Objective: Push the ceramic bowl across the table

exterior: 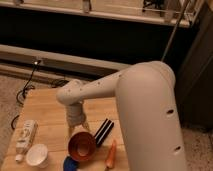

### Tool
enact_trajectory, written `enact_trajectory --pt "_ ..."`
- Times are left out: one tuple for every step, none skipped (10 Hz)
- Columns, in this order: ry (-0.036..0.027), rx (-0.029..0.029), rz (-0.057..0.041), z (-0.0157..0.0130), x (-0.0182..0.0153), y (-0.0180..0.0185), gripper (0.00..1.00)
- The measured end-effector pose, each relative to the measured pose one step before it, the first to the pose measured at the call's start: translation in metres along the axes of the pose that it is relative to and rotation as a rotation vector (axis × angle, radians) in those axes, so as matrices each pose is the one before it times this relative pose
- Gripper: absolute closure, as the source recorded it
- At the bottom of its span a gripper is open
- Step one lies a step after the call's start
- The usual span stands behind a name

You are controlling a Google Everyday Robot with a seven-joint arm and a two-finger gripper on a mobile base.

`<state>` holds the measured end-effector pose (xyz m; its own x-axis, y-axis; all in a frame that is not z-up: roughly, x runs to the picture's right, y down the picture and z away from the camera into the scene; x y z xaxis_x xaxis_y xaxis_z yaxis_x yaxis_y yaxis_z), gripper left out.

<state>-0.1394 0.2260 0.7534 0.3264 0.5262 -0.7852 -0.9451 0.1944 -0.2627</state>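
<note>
Reaching down from the white arm [125, 95], the gripper [81, 127] sits at the far edge of the ceramic bowl [82, 146], apparently touching its rim; its digits are partly open, below the wrist housing. The bowl, orange-brown and glossy, lies near the front of the table [47, 107], close to the near edge. A blue object [70, 164] lies partly under or against the bowl's front left, a carrot-like orange item [111, 155] just to its right, and a dark striped object [103, 131] beside the gripper. Farther left stand a white paper cup [37, 155] and a white bottle [25, 136]. Judged from this position, little travel remains before the table's edge. The table's front edge is cut off by the frame.
</note>
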Motion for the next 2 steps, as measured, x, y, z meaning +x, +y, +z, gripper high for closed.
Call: enact_trajectory --pt "-0.00035 -0.00107 0.00027 -0.00007 0.00024 0.00044 0.35" --pt "0.00012 0.00077 -0.00360 0.00009 -0.00017 0.00168 0.35"
